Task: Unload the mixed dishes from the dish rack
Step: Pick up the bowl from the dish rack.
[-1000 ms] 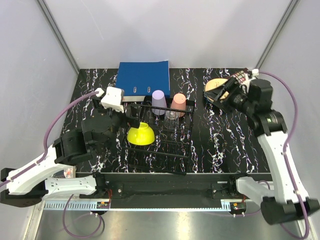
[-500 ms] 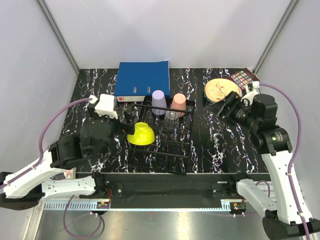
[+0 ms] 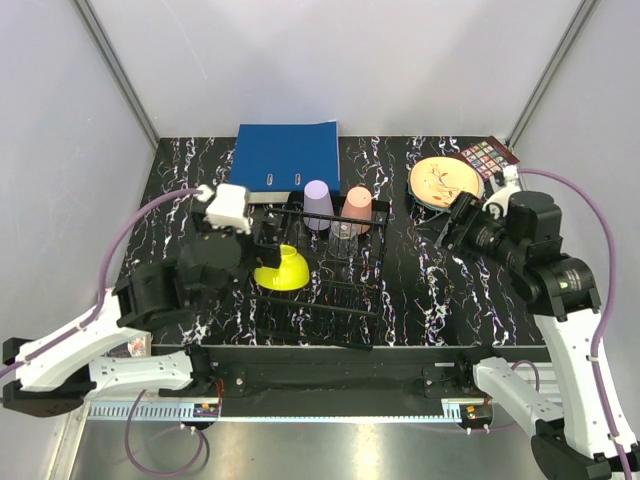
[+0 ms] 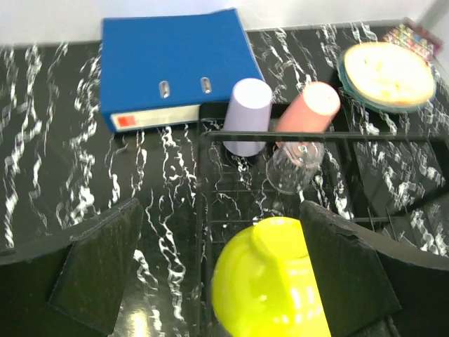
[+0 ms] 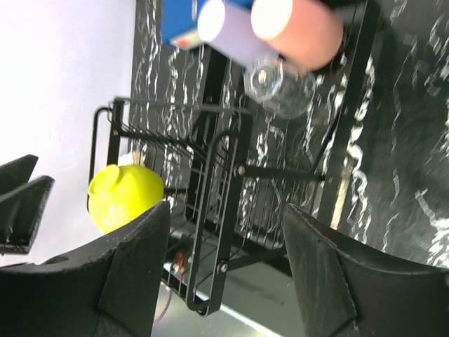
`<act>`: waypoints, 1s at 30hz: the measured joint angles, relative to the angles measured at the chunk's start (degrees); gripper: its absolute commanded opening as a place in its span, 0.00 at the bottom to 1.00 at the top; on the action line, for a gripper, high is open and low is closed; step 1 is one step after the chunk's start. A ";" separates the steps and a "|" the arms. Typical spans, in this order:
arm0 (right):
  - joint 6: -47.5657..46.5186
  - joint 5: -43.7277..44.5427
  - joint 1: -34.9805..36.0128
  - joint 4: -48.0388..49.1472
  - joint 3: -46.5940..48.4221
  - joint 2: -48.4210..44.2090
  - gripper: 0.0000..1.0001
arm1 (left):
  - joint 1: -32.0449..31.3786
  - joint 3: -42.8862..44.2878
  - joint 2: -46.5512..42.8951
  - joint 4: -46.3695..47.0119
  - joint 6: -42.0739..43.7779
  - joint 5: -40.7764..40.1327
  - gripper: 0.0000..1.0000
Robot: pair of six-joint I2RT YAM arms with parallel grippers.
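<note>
On tabletop (image 3: 425, 290) we are seeing plates (image 3: 445, 180) unloaded | rack (image 3: 330, 311) is holding bowl (image 3: 282, 268), lilac cup (image 3: 318, 203), pink cup (image 3: 358, 208), glass (image 3: 344, 238) | left gripper (image 4: 224, 274), right gripper (image 5: 231, 274) released, empty

No text can be read. The blue binder (image 4: 175, 60), at 11 o'clock from the dish rack (image 3: 320, 305), has a white spine label (image 4: 154, 116) with a red patch — too small to read. The patterned card (image 3: 488, 155) at the table's 1 o'clock corner is blurred — illegible.
</note>
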 measured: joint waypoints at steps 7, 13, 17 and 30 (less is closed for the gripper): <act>-2.12 1.95 0.07 -0.26 2.71 0.15 0.73 | -6.05 5.20 5.73 0.96 15.15 4.11 0.99; -2.14 1.90 0.07 0.72 -0.72 0.55 0.73 | -16.04 2.80 1.53 1.51 26.91 0.13 0.99; -2.12 1.70 0.07 2.56 -2.38 2.01 0.73 | -24.17 -2.56 -4.02 2.19 34.23 -4.68 0.99; -2.16 1.20 0.07 9.14 -5.88 5.79 0.73 | -39.19 -13.25 -7.17 1.97 47.80 -14.40 0.99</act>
